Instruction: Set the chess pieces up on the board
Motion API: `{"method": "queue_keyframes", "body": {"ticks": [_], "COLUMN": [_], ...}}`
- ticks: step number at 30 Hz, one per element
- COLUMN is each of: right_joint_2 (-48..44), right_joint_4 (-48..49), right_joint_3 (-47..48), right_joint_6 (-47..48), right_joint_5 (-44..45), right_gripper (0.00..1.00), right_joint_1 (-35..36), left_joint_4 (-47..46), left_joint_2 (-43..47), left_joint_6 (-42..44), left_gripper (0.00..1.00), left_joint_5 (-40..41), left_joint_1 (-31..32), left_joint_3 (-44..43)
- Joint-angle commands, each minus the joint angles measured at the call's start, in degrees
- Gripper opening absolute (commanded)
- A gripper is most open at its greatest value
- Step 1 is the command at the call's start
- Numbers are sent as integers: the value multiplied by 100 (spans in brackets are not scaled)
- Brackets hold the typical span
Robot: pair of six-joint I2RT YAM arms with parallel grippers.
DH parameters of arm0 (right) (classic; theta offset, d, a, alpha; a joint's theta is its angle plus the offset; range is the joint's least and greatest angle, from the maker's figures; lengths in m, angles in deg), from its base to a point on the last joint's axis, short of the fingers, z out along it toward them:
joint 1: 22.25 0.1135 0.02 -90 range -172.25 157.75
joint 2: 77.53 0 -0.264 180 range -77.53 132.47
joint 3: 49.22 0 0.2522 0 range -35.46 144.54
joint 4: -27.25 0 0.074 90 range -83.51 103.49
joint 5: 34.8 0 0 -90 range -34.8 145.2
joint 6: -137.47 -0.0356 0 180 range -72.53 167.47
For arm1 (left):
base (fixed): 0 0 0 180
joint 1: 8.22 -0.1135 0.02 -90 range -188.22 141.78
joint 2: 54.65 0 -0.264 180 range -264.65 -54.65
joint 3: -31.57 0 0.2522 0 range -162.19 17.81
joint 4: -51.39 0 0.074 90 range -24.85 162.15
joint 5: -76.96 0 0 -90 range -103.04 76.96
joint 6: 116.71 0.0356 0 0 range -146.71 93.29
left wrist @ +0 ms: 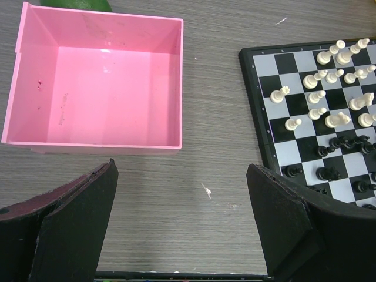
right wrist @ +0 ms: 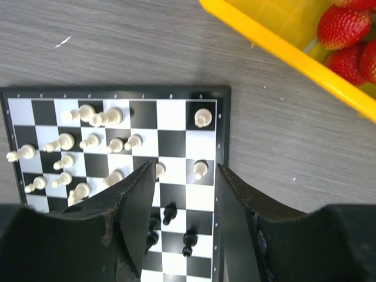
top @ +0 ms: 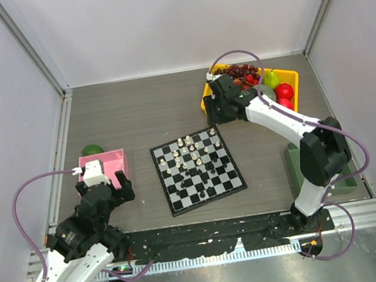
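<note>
pieces: the chess pieces (right wrist: 202,116) look like tiny hard plastic, light, slick and tippy. i'd pinch one by its thin neck from straight above
where: scattered on the board (top: 182,199), centre of the top view
board: flat, stiff, glossy checks
right gripper (right wrist: 187,176): fingers parted over the board's right edge, nothing between them
left gripper (left wrist: 181,176): spread wide, empty, near the pink tray (left wrist: 100,145)

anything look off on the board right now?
Yes. The white pieces and black pieces are bunched unevenly over the far and middle squares, not lined up in back rows. One white piece stands alone in a far corner. The board itself sits twisted against the table edges.
</note>
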Motion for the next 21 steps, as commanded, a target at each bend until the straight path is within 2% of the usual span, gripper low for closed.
{"method": "queue_keyframes", "body": {"ticks": [1, 14, 21], "right_joint_2": [-302, 128, 339], "right_joint_4": [52, 61, 148], "right_joint_3": [-366, -139, -138], "right_joint_6": [-89, -265, -362], "right_joint_5": [-177, -239, -439], "right_gripper": [51, 49, 47], "right_joint_1": [122, 966, 1177], "left_joint_4": [-207, -225, -233], "left_joint_2": [-37, -142, -142], "left_joint_6": [-79, -70, -62], "left_gripper": [99, 100, 99], "left_joint_5": [87, 25, 25], "left_joint_1": [19, 10, 19], "left_joint_3": [18, 18, 26]}}
